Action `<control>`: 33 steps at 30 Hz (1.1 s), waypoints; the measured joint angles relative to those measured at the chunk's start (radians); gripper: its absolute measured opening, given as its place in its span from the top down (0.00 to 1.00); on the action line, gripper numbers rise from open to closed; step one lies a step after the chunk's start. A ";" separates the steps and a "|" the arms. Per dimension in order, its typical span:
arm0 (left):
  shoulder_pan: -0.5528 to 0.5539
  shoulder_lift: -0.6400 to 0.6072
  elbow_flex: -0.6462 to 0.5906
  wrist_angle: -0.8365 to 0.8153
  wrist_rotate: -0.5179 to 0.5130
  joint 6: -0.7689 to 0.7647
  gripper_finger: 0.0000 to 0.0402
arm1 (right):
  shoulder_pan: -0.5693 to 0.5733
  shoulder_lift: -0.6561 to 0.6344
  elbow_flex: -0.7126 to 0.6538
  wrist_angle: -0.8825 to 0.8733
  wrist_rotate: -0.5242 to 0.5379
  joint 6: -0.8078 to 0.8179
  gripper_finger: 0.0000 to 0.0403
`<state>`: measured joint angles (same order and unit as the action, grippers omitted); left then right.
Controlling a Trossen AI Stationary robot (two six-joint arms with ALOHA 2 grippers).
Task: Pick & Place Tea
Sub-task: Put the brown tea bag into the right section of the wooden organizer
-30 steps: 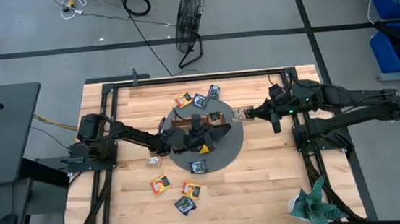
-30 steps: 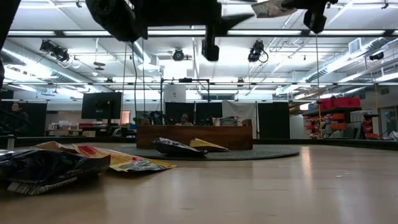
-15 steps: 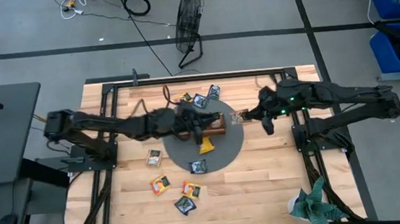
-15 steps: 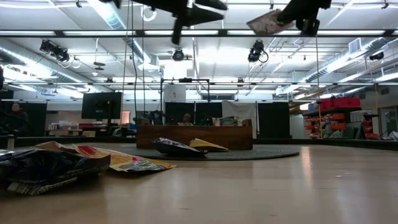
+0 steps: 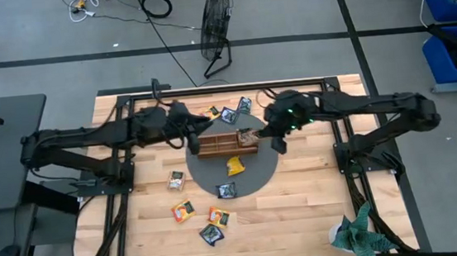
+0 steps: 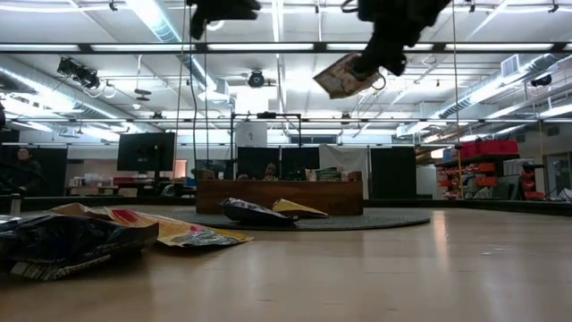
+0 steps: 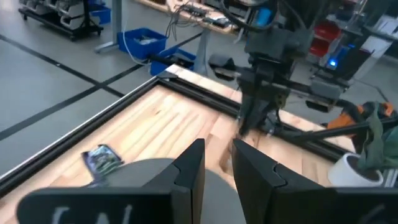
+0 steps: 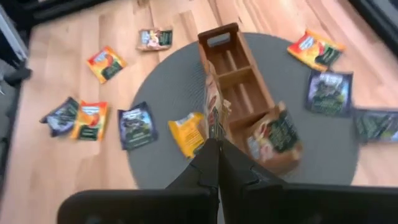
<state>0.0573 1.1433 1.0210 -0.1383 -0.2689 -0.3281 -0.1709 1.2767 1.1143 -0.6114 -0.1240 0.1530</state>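
Brown wood forms the long compartment tray (image 5: 226,143), which lies on a round grey mat (image 5: 233,162) at the middle of the high view, its long axis running left to right across the frame. In the right wrist view the tray (image 8: 239,81) runs from upper left toward lower right, and one sachet (image 8: 278,134) leans tilted in its end compartment.

The right gripper (image 5: 277,140) hangs above the tray's right end in the high view, its fingers pressed together on a pale sachet (image 8: 213,109). That sachet is held on edge, its flat faces vertical and its long axis pointing away from the fingertips toward the tray. In the low view the held sachet (image 6: 342,75) hangs tilted in the upper middle of the frame, high over the table.

The left gripper (image 5: 190,138) sits just left of the tray's left end in the high view. Its fingers (image 7: 189,168) stand a little apart in the left wrist view with nothing between them.

The rest of the tea lies scattered flat. A yellow sachet (image 5: 235,165) and a blue one (image 5: 226,190) rest on the mat below the tray. Three more (image 5: 228,113) lie at the mat's far edge above the tray. Others (image 5: 212,226) lie on the table toward the lower left, and one (image 5: 175,180) lies left of the mat.
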 joint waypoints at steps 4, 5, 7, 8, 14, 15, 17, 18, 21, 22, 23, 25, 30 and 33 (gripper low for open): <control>0.019 -0.058 0.000 -0.079 0.000 0.006 0.79 | -0.029 0.120 0.137 -0.099 -0.001 -0.119 1.00; 0.023 -0.073 0.000 -0.097 0.000 0.010 0.79 | -0.036 0.149 0.172 -0.126 0.000 -0.144 1.00; 0.030 -0.099 0.000 -0.134 0.000 0.023 0.79 | -0.051 0.209 0.235 -0.192 0.000 -0.193 1.00; 0.034 -0.110 0.000 -0.149 -0.001 0.026 0.79 | -0.058 0.238 0.264 -0.222 0.001 -0.217 1.00; 0.049 -0.162 0.000 -0.200 -0.001 0.026 0.79 | -0.092 0.388 0.410 -0.383 0.010 -0.321 1.00; 0.049 -0.163 0.000 -0.191 -0.001 0.026 0.79 | -0.096 0.409 0.428 -0.401 0.015 -0.335 1.00; 0.049 -0.172 -0.001 -0.213 -0.001 0.027 0.79 | -0.099 0.447 0.461 -0.430 0.025 -0.363 1.00; 0.049 -0.173 -0.001 -0.206 0.000 0.027 0.79 | -0.100 0.464 0.476 -0.435 0.032 -0.379 1.00; 0.046 -0.172 0.000 -0.215 0.000 0.030 0.79 | -0.101 0.515 0.520 -0.461 0.038 -0.430 1.00; 0.046 -0.172 0.000 -0.215 0.000 0.034 0.79 | -0.101 0.529 0.532 -0.467 0.037 -0.443 1.00; 0.046 -0.172 0.000 -0.219 0.000 0.037 0.79 | -0.101 0.545 0.547 -0.481 0.038 -0.452 1.00; 0.046 -0.172 0.000 -0.235 0.000 0.036 0.79 | -0.101 0.571 0.574 -0.505 0.039 -0.472 1.00; 0.046 -0.172 0.000 -0.250 0.000 0.029 0.79 | -0.101 0.615 0.603 -0.563 0.056 -0.518 1.00; 0.046 -0.172 0.000 -0.250 0.000 0.029 0.79 | -0.101 0.633 0.605 -0.573 0.062 -0.541 1.00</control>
<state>0.1028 0.9714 1.0207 -0.3882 -0.2687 -0.2993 -0.2718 1.9095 1.7191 -1.1847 -0.0624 -0.3877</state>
